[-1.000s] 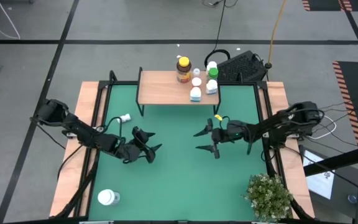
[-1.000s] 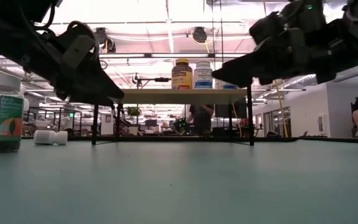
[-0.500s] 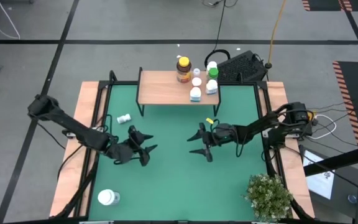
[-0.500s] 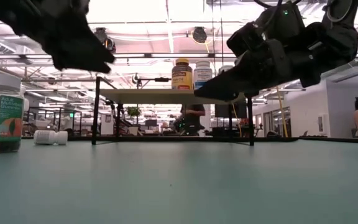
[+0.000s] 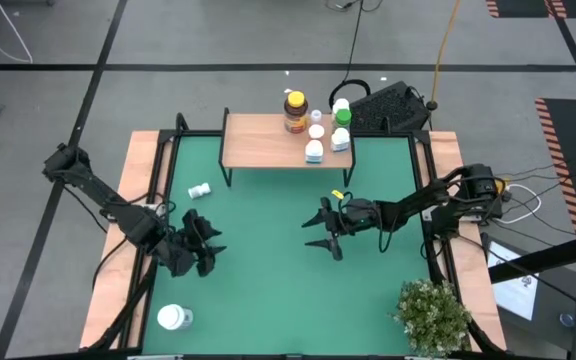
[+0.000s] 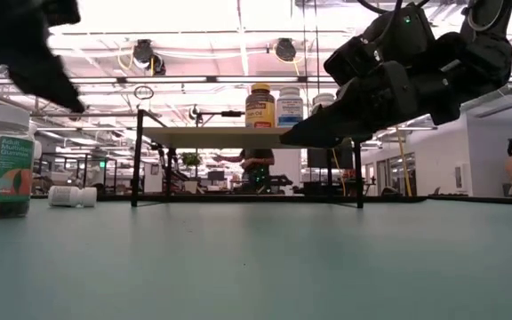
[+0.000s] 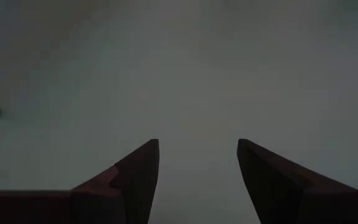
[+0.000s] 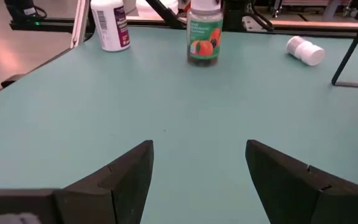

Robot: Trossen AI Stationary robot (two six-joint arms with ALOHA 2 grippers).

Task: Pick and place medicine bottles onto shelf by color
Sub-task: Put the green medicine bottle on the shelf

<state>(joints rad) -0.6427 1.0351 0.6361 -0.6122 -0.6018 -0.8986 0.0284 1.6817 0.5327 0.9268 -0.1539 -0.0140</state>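
The left claw (image 5: 206,254) hangs over the left part of the green counter (image 5: 268,290) with its two fingers (image 7: 138,171) parted and nothing between them, touching no bottle. The right claw (image 5: 320,232) is near the counter's middle, its jaws likewise spread and empty. Most of the medicine bottles, among them the amber one (image 5: 295,112) and the green-capped one (image 5: 342,118), stand at the right end of the shelf (image 5: 258,142), while a small white bottle (image 5: 199,190) lies on its side near the shelf's left leg and a white-capped bottle (image 5: 173,318) stands at the counter's near left corner.
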